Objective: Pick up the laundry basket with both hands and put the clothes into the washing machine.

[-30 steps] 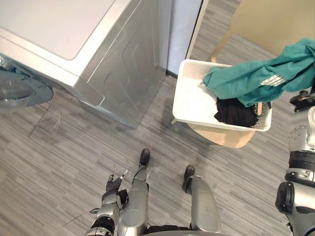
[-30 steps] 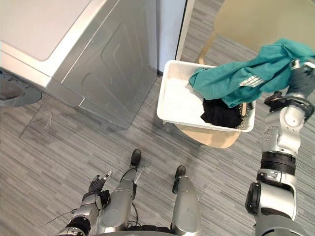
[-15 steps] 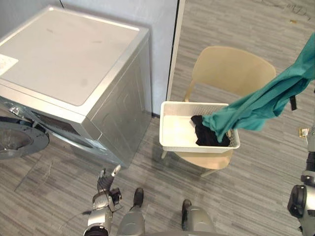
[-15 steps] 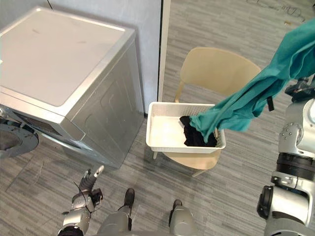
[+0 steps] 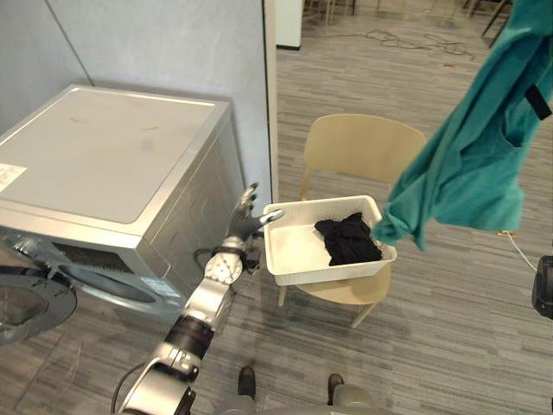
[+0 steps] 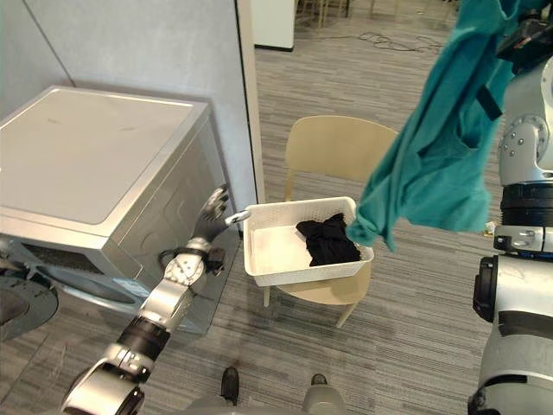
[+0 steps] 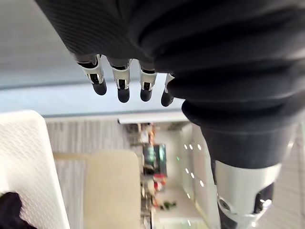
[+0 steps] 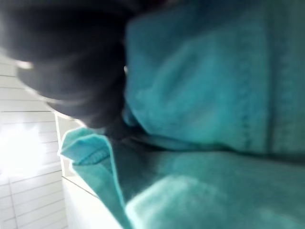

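A white laundry basket (image 5: 318, 270) rests on a beige chair (image 5: 363, 147), with a black garment (image 5: 347, 239) lying in it. My left hand (image 5: 245, 212) is raised beside the basket's far-left corner, fingers (image 7: 123, 86) straight and open, holding nothing. My right hand (image 6: 525, 33) is high at the upper right, shut on a teal garment (image 5: 471, 156) that hangs free above and to the right of the basket. Its lowest fold dangles just past the basket's right rim. The grey washing machine (image 5: 112, 164) stands at the left, its round door (image 5: 26, 303) swung open at the lower left.
A blue-grey partition wall (image 5: 155, 43) rises behind the washing machine, ending beside the chair. Grey plank floor (image 5: 449, 328) stretches in front of and to the right of the chair. Cables lie on the floor far behind the chair.
The camera has tilted up. My left arm rose from near the floor to the basket's left corner. My right hand lifted the teal garment higher, clear of the basket.
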